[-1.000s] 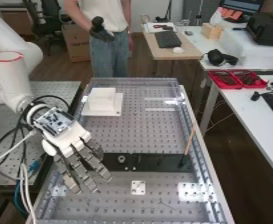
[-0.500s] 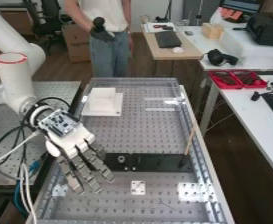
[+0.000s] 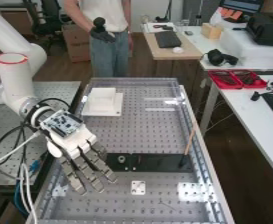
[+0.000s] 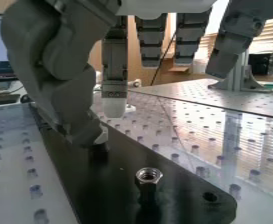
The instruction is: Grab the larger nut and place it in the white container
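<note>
In the high view the hand (image 3: 76, 143) hangs over the left part of the black bar, long fingers relaxed and pointing to the near end. A nut (image 3: 121, 159) stands on the bar right of the fingers. Toward the far left of the bench sits the white container (image 3: 102, 96). Seen from the wrist, the hand (image 4: 65, 60) has its thumb tip low over the bar, close above a dark shape; I cannot tell whether that is the larger nut. A small hexagonal part, by its place the smaller nut (image 4: 148, 175), stands upright beside the thumb, apart from it.
The black bar (image 3: 161, 162) lies across the perforated bench, with a thin wooden stick (image 3: 189, 142) leaning at its right end. A small white plate (image 3: 138, 188) lies nearer. Cables (image 3: 20, 165) hang left of the hand. Raised rails (image 3: 203, 150) edge the bench.
The hand has shifted a little to the right over the bar, its fingers covering slightly more of the bar's left part. The nut and the container have stayed put.
</note>
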